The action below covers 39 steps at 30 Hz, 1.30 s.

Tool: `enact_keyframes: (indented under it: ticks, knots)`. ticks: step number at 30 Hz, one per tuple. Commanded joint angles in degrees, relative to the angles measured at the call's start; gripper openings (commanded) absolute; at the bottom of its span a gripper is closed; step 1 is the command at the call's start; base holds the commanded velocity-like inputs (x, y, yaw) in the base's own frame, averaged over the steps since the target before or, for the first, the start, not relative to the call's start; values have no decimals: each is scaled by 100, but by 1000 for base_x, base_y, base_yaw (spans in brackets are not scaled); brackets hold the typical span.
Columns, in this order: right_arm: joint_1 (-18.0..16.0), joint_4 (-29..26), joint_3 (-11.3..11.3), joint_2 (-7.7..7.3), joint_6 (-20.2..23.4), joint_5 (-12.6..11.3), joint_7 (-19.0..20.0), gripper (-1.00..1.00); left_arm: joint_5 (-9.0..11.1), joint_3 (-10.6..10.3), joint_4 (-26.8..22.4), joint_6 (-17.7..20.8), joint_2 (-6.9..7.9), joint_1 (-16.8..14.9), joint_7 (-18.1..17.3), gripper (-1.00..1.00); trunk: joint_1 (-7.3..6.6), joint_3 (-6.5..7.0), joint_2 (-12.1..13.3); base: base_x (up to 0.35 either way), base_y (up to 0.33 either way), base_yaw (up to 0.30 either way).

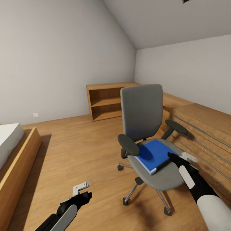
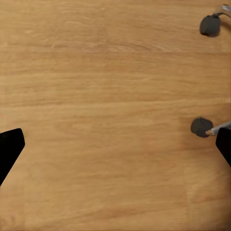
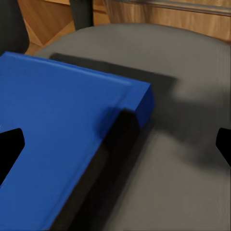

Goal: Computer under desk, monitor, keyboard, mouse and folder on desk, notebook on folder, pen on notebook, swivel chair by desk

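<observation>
The bright blue flat rectangular folder with white page edges (image 1: 153,155) was seen lying flat on the seat of the grey upholstered swivel chair with black armrests and a chrome wheeled base (image 1: 143,110). Its long axis was set diagonally across the seat, one corner pointed toward the seat's front edge, the white page edges turned toward the front left. The chair's tall back was at the far side, the seat facing the robot.

The right gripper (image 1: 180,158) was held just above the seat at the folder's right front corner, right beside it; contact could not be confirmed. In the right wrist view the folder (image 3: 57,130) lay under and between the two black fingertips (image 3: 9,154), with grey seat cushion beyond its corner. The fingers were spread wide and nothing was grasped. The right arm was extended forward and angled down from the lower right.

The left gripper (image 1: 82,190) was held low over the bare light wooden plank floor (image 1: 80,150), well apart from the chair, its fingers parted and empty. In the left wrist view two black chair castors (image 2: 201,126) were seen on the floor (image 2: 106,120).

A low wooden open shelf unit (image 1: 104,101) stood against the far wall.
</observation>
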Motion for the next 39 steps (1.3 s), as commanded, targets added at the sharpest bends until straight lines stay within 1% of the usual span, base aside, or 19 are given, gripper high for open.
enact_keyframes:
  ticks: [1, 12, 20, 35, 39]
  knots:
    - [-1, -13, 3, -1, 26, -46, -29, 100, 32, -16, -3, 7, 6, -6, 42, 100, 1, -6, -3, 130, 0, 0]
    - [-1, -13, 4, 4, 26, -46, -29, 100, 39, -18, 25, 7, 6, -6, 47, 100, 1, -6, -3, 33, 0, 0]
    - [-1, -13, 4, 5, 25, -44, -29, 100, 37, -16, 32, 7, 12, -6, 46, 100, 1, -6, -3, 160, 0, 0]
    - [-1, -18, 4, 6, 18, -36, -29, 100, 37, -17, 37, 7, 14, -6, 50, 100, 1, -6, -3, 24, 0, 0]
    - [-1, -19, 4, 7, 18, -31, -29, 100, 37, -12, 37, 7, 15, -6, 46, 100, 1, -6, -3, 148, 0, 0]
